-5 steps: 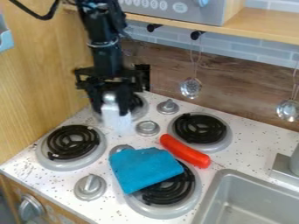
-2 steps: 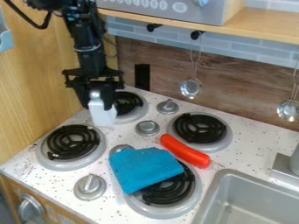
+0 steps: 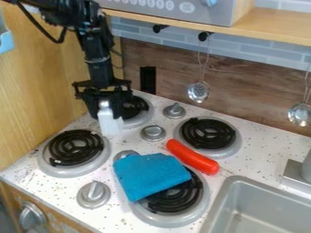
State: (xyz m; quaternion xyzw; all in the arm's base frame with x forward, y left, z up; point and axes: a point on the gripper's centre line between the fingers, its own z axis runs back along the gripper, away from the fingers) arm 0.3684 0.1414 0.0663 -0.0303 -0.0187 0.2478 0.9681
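The black gripper [image 3: 107,112] hangs over the back left of the stove, shut on a white bottle [image 3: 109,124]. The bottle stands about upright between its fingers, close to the left side of the back left burner [image 3: 137,119]; whether its base touches the stovetop I cannot tell. A folded blue cloth [image 3: 150,174] covers part of the front right burner [image 3: 176,198]. Beside it, a red sausage-like object [image 3: 192,157] lies slanted, near the back right burner [image 3: 208,134].
The front left burner [image 3: 74,149] and several knobs are on the speckled stovetop [image 3: 126,217]. A sink [image 3: 265,205] is at lower right. Metal ladles [image 3: 198,92] hang before the back wall, under a wooden shelf [image 3: 267,28]. A wooden panel [image 3: 36,100] bounds the left.
The gripper and white bottle have moved left from a second ago, then slightly right and down since the later earlier frame. The cloth and red object have stayed put.
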